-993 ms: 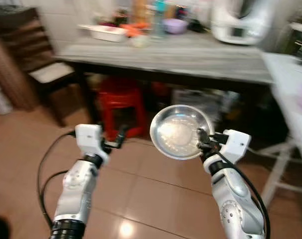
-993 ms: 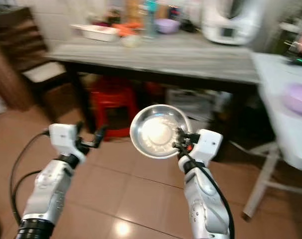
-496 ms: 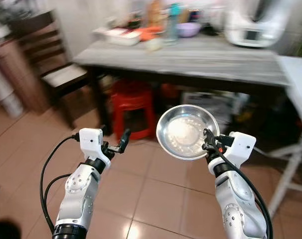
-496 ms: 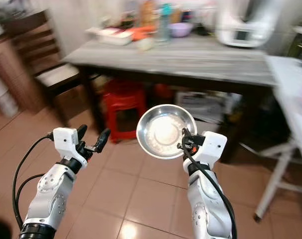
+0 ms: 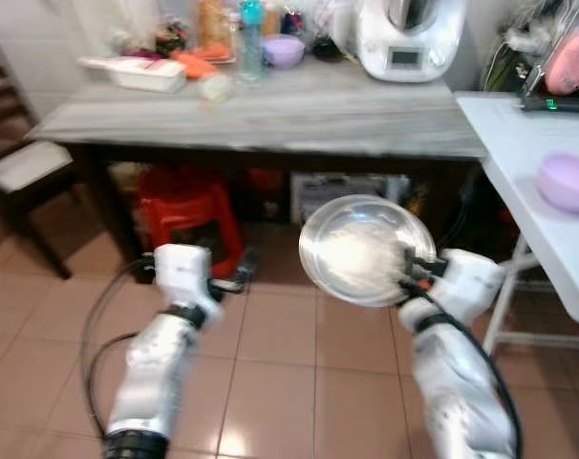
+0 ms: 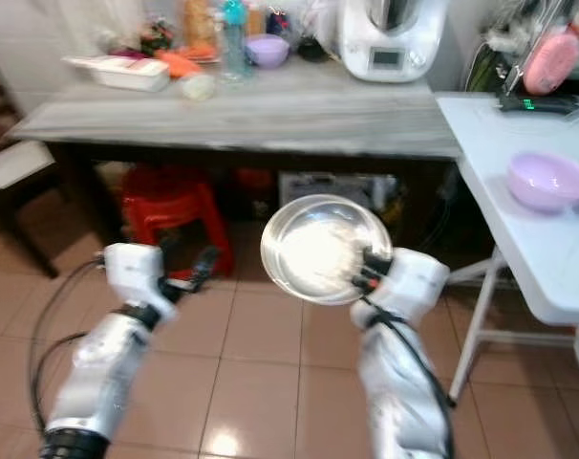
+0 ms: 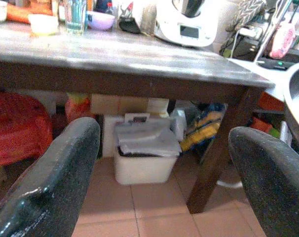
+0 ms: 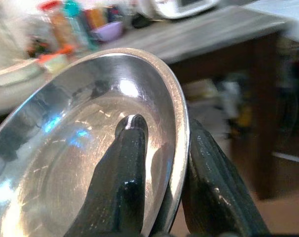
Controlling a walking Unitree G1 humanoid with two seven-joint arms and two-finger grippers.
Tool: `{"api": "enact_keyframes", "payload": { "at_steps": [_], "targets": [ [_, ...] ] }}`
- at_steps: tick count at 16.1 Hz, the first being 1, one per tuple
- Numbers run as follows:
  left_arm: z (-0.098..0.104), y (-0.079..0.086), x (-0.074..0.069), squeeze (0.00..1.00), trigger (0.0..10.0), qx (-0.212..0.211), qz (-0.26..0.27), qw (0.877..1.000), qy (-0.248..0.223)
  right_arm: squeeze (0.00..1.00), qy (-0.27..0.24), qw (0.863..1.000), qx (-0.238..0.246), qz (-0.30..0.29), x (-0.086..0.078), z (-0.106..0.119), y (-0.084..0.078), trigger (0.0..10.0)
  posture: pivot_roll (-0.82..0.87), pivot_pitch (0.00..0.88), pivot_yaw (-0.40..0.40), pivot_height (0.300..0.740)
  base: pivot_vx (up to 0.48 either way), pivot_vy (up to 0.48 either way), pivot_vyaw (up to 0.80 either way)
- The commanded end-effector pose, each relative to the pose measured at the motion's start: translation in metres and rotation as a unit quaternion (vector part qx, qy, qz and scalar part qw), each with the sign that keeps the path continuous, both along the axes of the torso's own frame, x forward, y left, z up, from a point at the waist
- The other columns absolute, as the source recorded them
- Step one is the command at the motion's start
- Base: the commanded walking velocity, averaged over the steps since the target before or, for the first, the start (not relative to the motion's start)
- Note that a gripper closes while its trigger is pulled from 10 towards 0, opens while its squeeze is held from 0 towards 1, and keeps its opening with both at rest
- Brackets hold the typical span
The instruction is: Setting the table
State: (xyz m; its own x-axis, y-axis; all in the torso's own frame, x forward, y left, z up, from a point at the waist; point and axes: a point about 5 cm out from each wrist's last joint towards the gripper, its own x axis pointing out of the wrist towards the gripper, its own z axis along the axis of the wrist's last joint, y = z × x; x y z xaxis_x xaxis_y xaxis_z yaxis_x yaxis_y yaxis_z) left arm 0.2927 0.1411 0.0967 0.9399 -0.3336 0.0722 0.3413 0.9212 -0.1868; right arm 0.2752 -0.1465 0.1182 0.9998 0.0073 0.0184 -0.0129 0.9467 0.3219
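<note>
1. The steel plate (image 5: pixel 366 249) is held up in the air in front of the robot, over the tiled floor (image 5: pixel 270 354) and short of the grey table (image 5: pixel 270 105). It is tilted so that its hollow faces the camera.
2. The right gripper (image 8: pixel 162 173) is clamped on the plate's rim, one black finger (image 8: pixel 122 177) lying inside the dish and the other behind it. In the head views this grip is smeared by motion blur.
3. The left gripper (image 7: pixel 164 163) is held out at about the same height, empty, its two fingers spread wide apart. The plate's edge is cut off at the side of the left wrist view.
4. Under the table stand a red stool (image 5: pixel 189 215) and a white bin (image 7: pixel 142 153), both partly shadowed.
5. On the far side of the tabletop sit a white appliance (image 5: pixel 409 38), a purple bowl (image 5: pixel 282 50), a bottle (image 5: pixel 251 38) and a white tray (image 5: pixel 137 72). The smaller items among them are too blurred to name.
6. On the robot's right a white table (image 6: pixel 547 229), cut off by the frame, carries a lilac bowl (image 6: pixel 547 182).
</note>
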Motion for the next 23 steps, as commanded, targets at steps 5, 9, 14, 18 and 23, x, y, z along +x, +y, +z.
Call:
{"api": "enact_keyframes", "payload": {
  "at_steps": [5,9,14,18,23],
  "targets": [
    [0.0037,-0.0118,0.0001,0.00,10.0,-0.006,-0.017,1.000,-0.006,0.00,-0.009,1.000,-0.012,-0.014,-0.0009,0.0032,-0.0093,10.0,0.00,0.000,0.011,0.740,0.420,0.000,0.00],
    [0.0032,-0.0119,0.0001,0.00,10.0,-0.008,-0.015,1.000,-0.004,0.00,-0.011,1.000,-0.017,-0.011,-0.0011,0.0041,-0.0088,10.0,0.00,0.000,0.009,0.740,0.381,0.000,0.00],
    [0.0043,-0.0128,0.0011,0.00,10.0,-0.008,-0.015,1.000,-0.005,0.00,-0.012,1.000,-0.014,-0.010,0.0009,0.0043,-0.0071,10.0,0.01,0.000,0.011,0.740,0.353,0.000,0.47],
    [0.0050,-0.0129,0.0027,0.00,10.0,-0.005,-0.015,1.000,-0.007,0.00,-0.014,1.000,-0.013,-0.012,0.0010,0.0044,-0.0068,10.0,0.00,0.000,0.020,0.740,0.353,0.000,0.32],
    [0.0064,-0.0142,0.0040,0.00,10.0,-0.001,-0.019,1.000,-0.010,0.00,-0.016,1.000,-0.008,-0.015,0.0010,0.0039,-0.0055,10.0,0.01,0.000,0.026,0.740,0.353,0.000,0.72]
  ]
}}
